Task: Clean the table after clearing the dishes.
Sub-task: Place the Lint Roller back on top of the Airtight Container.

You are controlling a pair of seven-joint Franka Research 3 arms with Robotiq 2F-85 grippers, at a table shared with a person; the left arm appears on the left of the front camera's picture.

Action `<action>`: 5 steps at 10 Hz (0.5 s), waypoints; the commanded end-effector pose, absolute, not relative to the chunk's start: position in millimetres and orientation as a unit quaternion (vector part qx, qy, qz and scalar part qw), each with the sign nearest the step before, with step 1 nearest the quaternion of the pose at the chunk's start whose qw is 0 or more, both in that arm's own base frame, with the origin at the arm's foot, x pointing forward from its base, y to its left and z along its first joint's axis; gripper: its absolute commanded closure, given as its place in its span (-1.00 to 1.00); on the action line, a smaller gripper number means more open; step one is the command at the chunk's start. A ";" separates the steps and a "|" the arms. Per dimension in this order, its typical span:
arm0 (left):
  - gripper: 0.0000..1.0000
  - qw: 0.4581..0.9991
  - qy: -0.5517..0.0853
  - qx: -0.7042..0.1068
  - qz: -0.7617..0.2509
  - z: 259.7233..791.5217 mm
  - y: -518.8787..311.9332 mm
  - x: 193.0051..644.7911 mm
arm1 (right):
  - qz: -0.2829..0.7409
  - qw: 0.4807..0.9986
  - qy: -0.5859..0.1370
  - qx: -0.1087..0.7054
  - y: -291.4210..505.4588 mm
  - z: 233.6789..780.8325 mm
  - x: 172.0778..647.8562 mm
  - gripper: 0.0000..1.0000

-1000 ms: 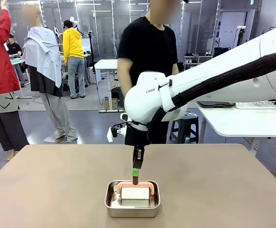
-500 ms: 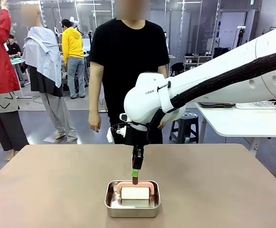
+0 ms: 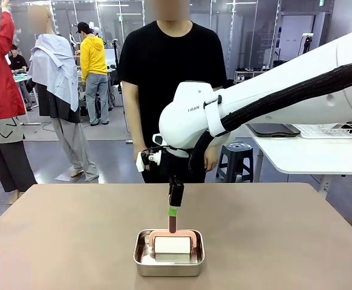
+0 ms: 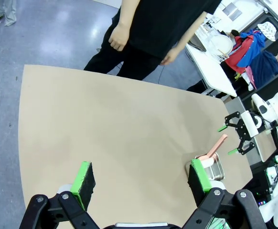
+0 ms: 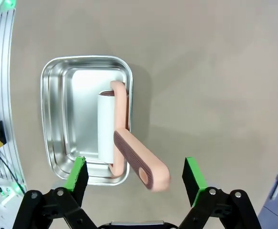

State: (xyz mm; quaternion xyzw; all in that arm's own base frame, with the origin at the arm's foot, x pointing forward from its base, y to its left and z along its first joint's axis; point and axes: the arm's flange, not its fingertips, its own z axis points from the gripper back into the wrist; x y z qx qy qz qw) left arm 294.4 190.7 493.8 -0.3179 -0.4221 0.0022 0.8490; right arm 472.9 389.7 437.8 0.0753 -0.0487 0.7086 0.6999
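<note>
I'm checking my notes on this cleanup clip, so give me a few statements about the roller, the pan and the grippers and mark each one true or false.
1. The white roller lies inside the steel pan. True.
2. The right gripper is clamped on the roller's pink handle. False: its jaws stand open with the handle between them, untouched.
3. The left gripper is open and holds nothing. True.
4. Plates sit on the table beside the pan. False: none sit beside it.
5. A person stands at the table's far side. True.
</note>
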 end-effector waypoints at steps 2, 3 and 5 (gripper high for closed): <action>-1.00 0.850 -0.419 -0.318 -0.003 495.2 191.8 292.1 | 0.686 0.724 -0.052 0.053 379.2 449.3 474.6 -1.00; -1.00 0.850 -0.419 -0.318 -0.003 495.2 191.8 292.1 | 0.708 0.700 -0.055 0.072 387.7 445.1 473.4 -1.00; -1.00 0.850 -0.419 -0.318 -0.003 495.2 191.8 292.1 | 0.708 0.700 -0.055 0.072 387.7 445.1 473.4 -1.00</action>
